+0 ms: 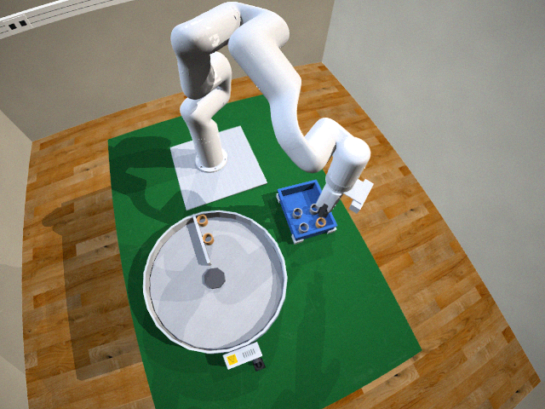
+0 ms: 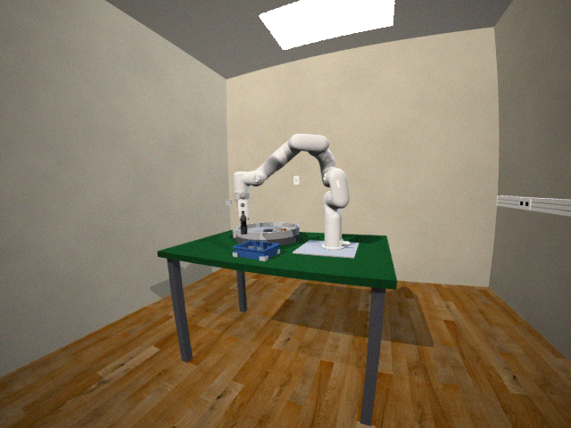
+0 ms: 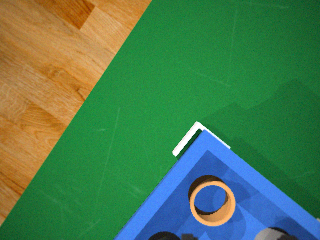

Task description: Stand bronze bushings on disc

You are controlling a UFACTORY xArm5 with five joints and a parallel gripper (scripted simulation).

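Hiding one steel bushing (image 1: 314,207), end effector (image 1: 323,212), partly parted, empty

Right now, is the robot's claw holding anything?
Gripper: partly open, holding nothing, hanging over the blue crate beside the last bronze bushing.

Blue crate (image 1: 284,206), one bronze bushing (image 1: 320,221) upright inside beside three steel bushings (image 1: 297,213); two bronze bushings (image 1: 208,239) on turntable disc (image 1: 238,303)

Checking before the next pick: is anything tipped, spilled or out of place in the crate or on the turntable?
Nothing stands out. Two bronze bushings stand upright on the disc, off the hub. In the crate, one bronze bushing and three steel ones stand upright.
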